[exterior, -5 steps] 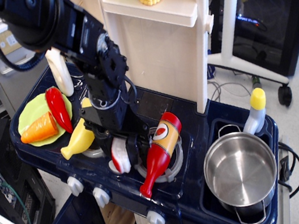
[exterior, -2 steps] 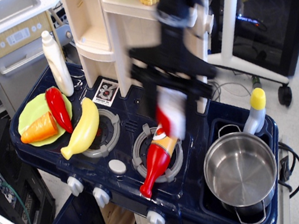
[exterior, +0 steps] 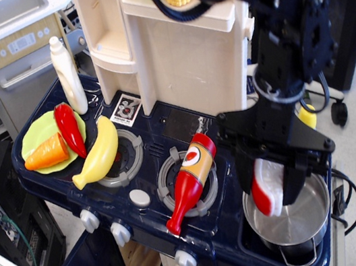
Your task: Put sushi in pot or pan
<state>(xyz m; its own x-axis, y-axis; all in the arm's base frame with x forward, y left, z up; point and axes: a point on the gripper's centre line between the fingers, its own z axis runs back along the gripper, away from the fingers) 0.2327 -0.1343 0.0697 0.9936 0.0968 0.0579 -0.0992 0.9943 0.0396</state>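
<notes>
Claw point(exterior: 274, 188) pinching sushi point(exterior: 267, 186), fingers pressed on either side of it, red slab w/ white base turned on edge, roughly upright. Hanging over left half of pot point(exterior: 290, 219), sushi's lower end about level w/ rim or just above; can't tell if any part is inside yet. No contact w/ pot wall visible.

Step in hand, by judgement: transport done or nearly, placing phase. Sushi not yet released, pot interior looks bare and shiny below.

Next move calls for: small drop straight down so sushi clears rim, maybe a slight shift toward pot centre since claw sits close to left edge, then spreading fingers to let go. Risk: release too near rim, sushi tipping out onto stove.

Outward from there: ketchup bottle point(exterior: 190, 182) lying across burner just left of pot, apart from claw. Yellow-capped bottle point(exterior: 308, 116) behind pot, mostly hidden by arm. Further left on tabletop point(exterior: 152, 214): banana point(exterior: 98, 153) across other burner, green plate point(exterior: 36, 136) w/ chili point(exterior: 69, 129) and carrot point(exterior: 46, 152), white bottle point(exterior: 67, 76) standing upright behind. None in the way.
</notes>
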